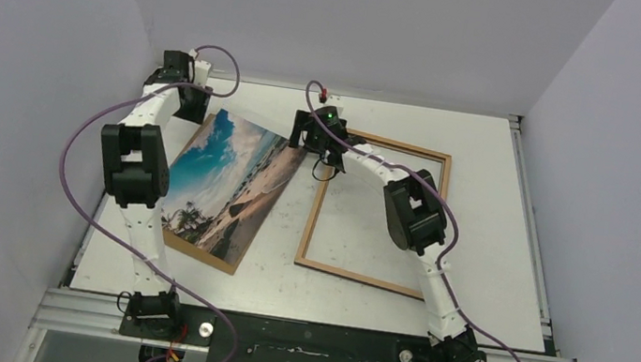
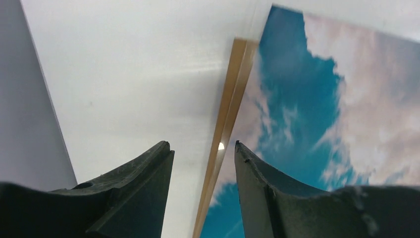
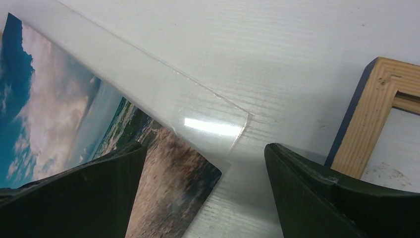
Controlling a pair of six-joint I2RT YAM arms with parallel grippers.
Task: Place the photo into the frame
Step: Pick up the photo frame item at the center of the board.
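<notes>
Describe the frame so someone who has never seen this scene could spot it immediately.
On the white table, right of centre, lies the frame: a thin light-wood rectangle. Unlike the beach photo on its brown board to its left, it is hollow, bare table showing through its middle.

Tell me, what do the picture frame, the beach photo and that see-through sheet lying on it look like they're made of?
The frame looks like bare light wood: grain shows, and its outer side is dark blue, probably painted. The photo seems to be printed paper or thin card with a slight sheen. The clear sheet is transparent and glossy, catching glare; whether plastic or glass, I cannot tell.
</notes>
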